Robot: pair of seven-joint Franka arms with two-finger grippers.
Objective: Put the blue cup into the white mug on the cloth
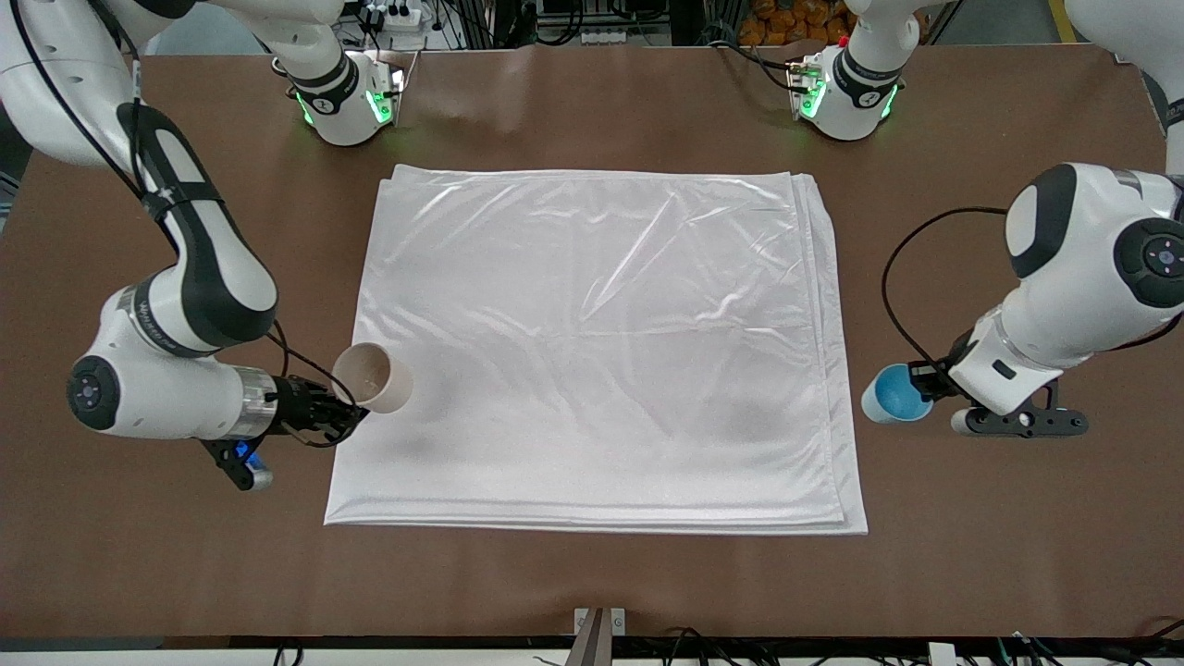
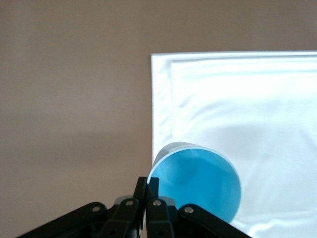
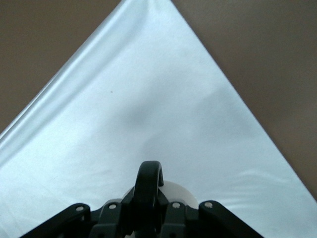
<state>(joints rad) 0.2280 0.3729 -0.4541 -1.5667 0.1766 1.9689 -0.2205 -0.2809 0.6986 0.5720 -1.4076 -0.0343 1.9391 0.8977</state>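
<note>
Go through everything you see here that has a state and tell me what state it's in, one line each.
blue cup: tilted, held in the air, empty.
white mug: tilted, held by its handle, empty.
cloth: flat on the table, folded in layers, lightly wrinkled.
left gripper: shut on the blue cup's rim.
right gripper: shut on the mug's handle.

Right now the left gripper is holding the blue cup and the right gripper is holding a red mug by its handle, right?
Not quite: the mug is cream-white, not red. The front view shows the right gripper holding the white mug by its handle over the cloth's edge. The left gripper does hold the blue cup.
</note>
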